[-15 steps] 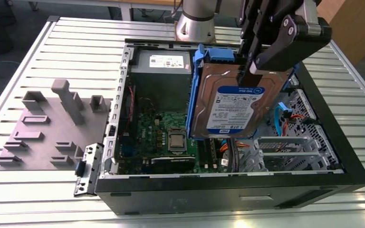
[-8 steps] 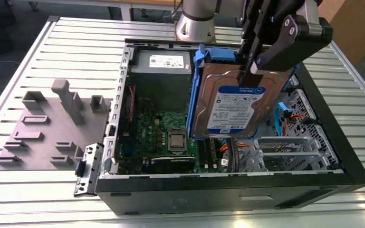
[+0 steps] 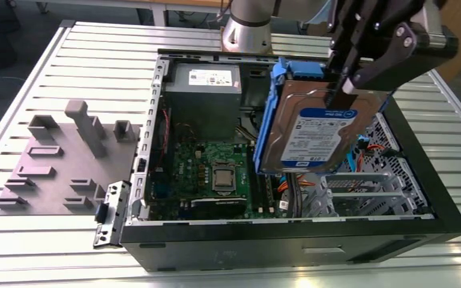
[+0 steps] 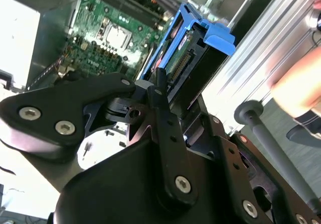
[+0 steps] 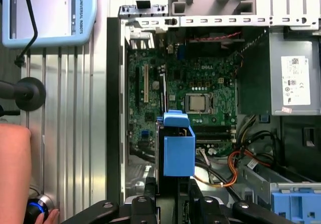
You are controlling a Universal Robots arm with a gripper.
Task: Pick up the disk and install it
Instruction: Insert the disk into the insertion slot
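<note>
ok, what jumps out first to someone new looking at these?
The flat silver metal disk with a blue-and-white label, framed by a blue plastic carrier, hangs tilted in the black pincer, which is shut on it, above the open black computer case. Inside the case lies the green motherboard; on the exterior view's left, a grey fixture plate sits on the ribbed metal table.
</note>
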